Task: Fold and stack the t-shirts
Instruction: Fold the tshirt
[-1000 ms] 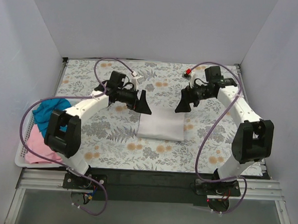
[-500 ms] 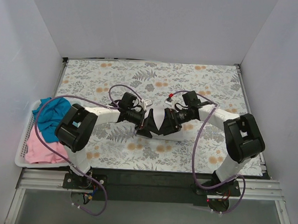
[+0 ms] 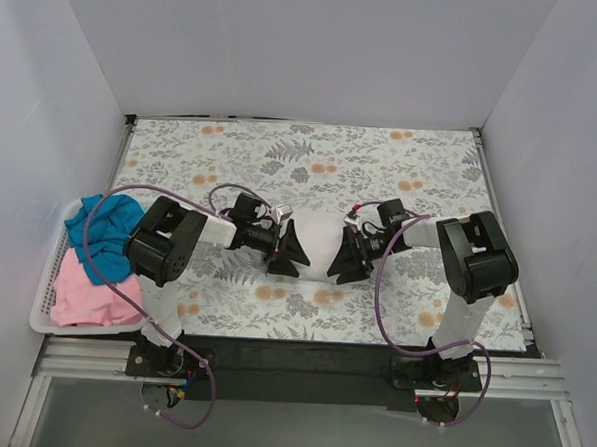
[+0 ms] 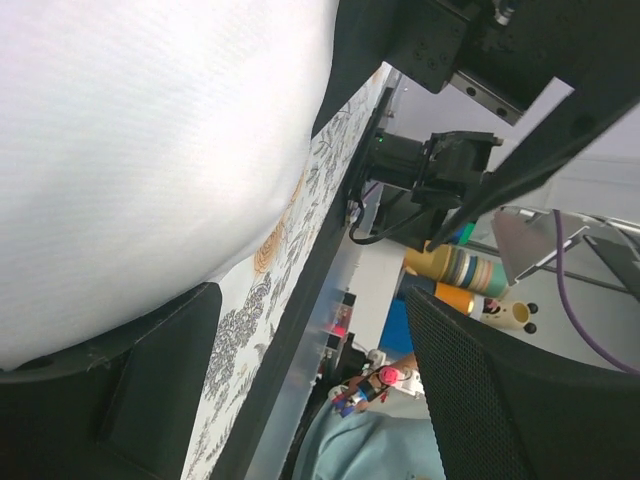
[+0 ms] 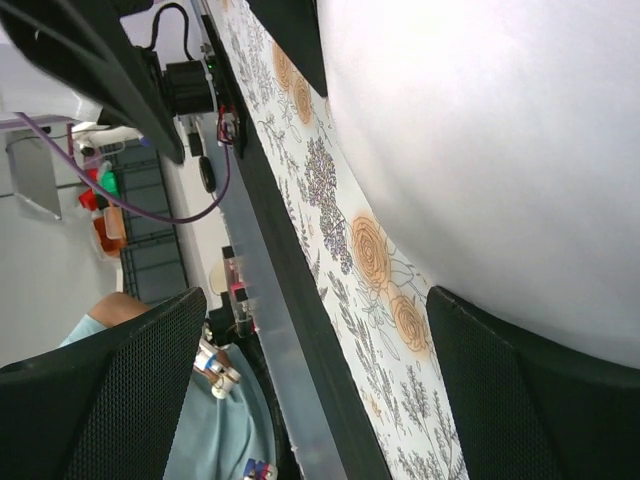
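A folded white t-shirt [image 3: 318, 247] lies on the floral table cover [image 3: 312, 164] near the front middle. My left gripper [image 3: 289, 253] is low at its left side and my right gripper [image 3: 347, 262] low at its right side, both pointing toward the near edge. In the left wrist view the white t-shirt [image 4: 150, 130] fills the upper left, and the left gripper [image 4: 320, 390] is open, one finger [image 4: 110, 390] against the cloth's edge. In the right wrist view the white t-shirt [image 5: 500, 130] fills the upper right, and the right gripper [image 5: 320, 390] is open, holding nothing.
A white slotted basket [image 3: 41, 315] stands at the left table edge with a teal-blue t-shirt [image 3: 103, 231] and a pink t-shirt [image 3: 79, 294] crumpled in it. The table's black front rail [image 3: 302, 354] runs just before the grippers. White walls enclose three sides.
Both grippers have come from the white shirt's far corners toward the near edge, met over its middle, then parted to its two sides. The arms now lie low.
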### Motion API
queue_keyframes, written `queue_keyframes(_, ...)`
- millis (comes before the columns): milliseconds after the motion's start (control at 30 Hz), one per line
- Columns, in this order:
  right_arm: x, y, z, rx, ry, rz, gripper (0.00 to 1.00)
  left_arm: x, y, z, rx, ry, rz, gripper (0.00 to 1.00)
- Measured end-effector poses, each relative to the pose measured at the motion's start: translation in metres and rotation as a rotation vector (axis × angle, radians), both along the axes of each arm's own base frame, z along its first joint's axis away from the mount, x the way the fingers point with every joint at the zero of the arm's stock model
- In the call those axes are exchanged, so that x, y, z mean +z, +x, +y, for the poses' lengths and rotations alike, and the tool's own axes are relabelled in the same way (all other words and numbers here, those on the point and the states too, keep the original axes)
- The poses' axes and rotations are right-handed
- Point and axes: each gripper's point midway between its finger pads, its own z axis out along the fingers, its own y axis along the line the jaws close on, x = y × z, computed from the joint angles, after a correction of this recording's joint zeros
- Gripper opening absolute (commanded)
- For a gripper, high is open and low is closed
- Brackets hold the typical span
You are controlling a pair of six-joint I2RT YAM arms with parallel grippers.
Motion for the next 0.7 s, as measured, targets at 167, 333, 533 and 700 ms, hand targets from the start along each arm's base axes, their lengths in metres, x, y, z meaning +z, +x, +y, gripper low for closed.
queue_keyframes(167,0.000,0.001,-0.014,-0.028,0.032,0.011,0.98,0.000,0.005,0.016,0.042,-0.023,0.014,0.74)
queue_keyframes(333,0.002,-0.004,-0.026,-0.031,0.026,-0.010,0.99,0.001,0.005,0.028,0.073,-0.008,0.022,0.74)
queue_keyframes(533,0.042,0.026,-0.026,-0.016,0.042,-0.172,0.98,0.048,0.013,0.031,0.065,-0.020,-0.144,0.74)
queue_keyframes(700,0.104,0.090,-0.010,-0.004,0.125,-0.431,0.98,0.113,0.069,0.009,0.059,-0.093,-0.408,0.73)
